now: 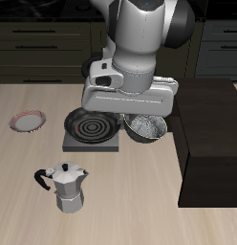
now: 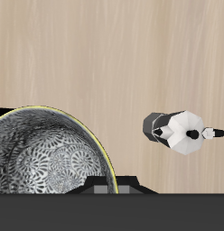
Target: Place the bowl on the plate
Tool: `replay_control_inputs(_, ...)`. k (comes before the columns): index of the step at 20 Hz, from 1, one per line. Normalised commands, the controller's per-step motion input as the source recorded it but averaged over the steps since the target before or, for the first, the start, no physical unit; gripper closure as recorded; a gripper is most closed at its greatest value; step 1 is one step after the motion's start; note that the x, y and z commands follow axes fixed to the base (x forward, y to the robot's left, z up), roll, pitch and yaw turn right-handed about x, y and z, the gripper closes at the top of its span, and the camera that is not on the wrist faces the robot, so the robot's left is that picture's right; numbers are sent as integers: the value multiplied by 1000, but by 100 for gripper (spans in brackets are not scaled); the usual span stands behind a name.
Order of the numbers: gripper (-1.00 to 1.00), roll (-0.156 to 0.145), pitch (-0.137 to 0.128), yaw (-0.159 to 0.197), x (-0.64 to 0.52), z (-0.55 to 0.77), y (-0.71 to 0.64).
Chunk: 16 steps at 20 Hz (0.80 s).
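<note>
The plate (image 1: 28,120) lies flat on the table (image 1: 130,211) toward the exterior view's left edge, bare, with its pink-red rim and white centre fully visible. Next along, a dark frying pan (image 1: 93,131) with concentric rings sits on a grey stove base. Nearer the table's front edge stands a moka pot (image 1: 66,187), upright, well apart from the other items; the wrist view shows it from above.

The bowl (image 1: 147,127) rests on the table just beside the frying pan, on the side away from the plate. A tall dark block (image 1: 211,144) stands just beyond it. The wrist view shows the bowl's (image 2: 46,161) speckled inside close beneath the camera.

The gripper (image 1: 130,96) hangs directly over the bowl, and its body hides the fingertips in the exterior view. The jaw opening cannot be determined from either view.

Judged step: grasping; the bowl is not yet lifted. The next move calls for lifting the bowl clear by its rim. The bowl must then be carried over the frying pan and lowered centred on the plate.
</note>
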Motion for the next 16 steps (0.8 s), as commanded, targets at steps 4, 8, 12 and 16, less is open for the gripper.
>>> replay_control_inputs(4,100,1,-17,12,-123,181,-72)
replay_control_inputs(8,100,5,-22,12,-195,224,-82)
replay_control_inputs(12,100,4,7,-6,-150,-6,-92)
replay_control_inputs(16,100,3,15,16,-225,-13,-122)
